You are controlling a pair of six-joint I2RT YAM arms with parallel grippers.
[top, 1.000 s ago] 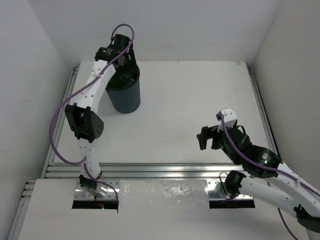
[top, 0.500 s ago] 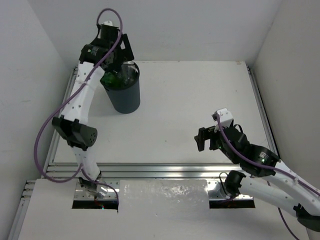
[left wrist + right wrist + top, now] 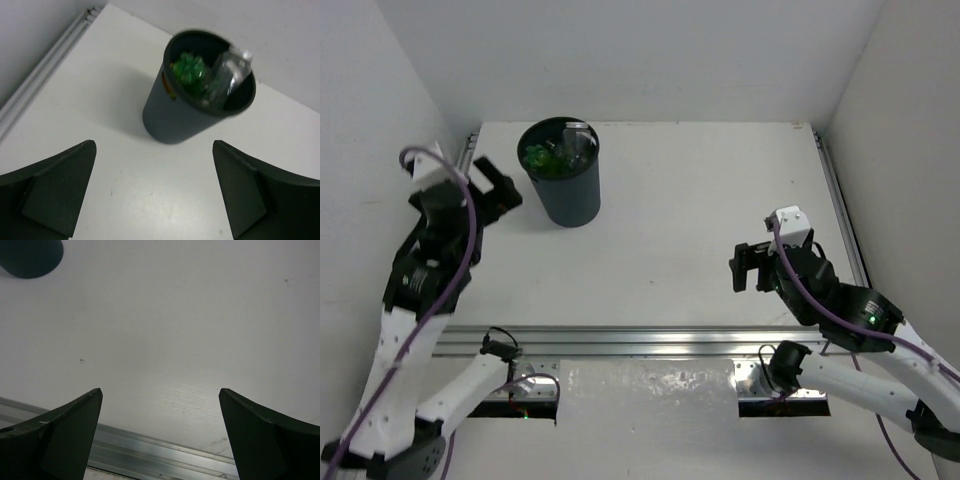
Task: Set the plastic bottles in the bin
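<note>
The dark grey bin (image 3: pixel 561 186) (image 3: pixel 195 100) stands upright at the back left of the table. Inside it lie a green bottle (image 3: pixel 189 71) (image 3: pixel 542 157) and a clear bottle (image 3: pixel 227 75), the clear one leaning against the far wall with its cap near the rim. My left gripper (image 3: pixel 496 193) (image 3: pixel 154 195) hangs open and empty, left of the bin and nearer to me. My right gripper (image 3: pixel 748 268) (image 3: pixel 160 432) is open and empty over the near right part of the table, above bare white surface. Only the bin's base (image 3: pixel 30 257) shows in the right wrist view's top left corner.
The white table (image 3: pixel 700 210) is bounded by white walls at the back and sides. An aluminium rail (image 3: pixel 650 340) (image 3: pixel 165 452) runs along its near edge, and another rail (image 3: pixel 45 70) along its left edge.
My left gripper opened over the bin, then the left arm swung back from above the bin toward the near left. The right arm shifted slightly right.
</note>
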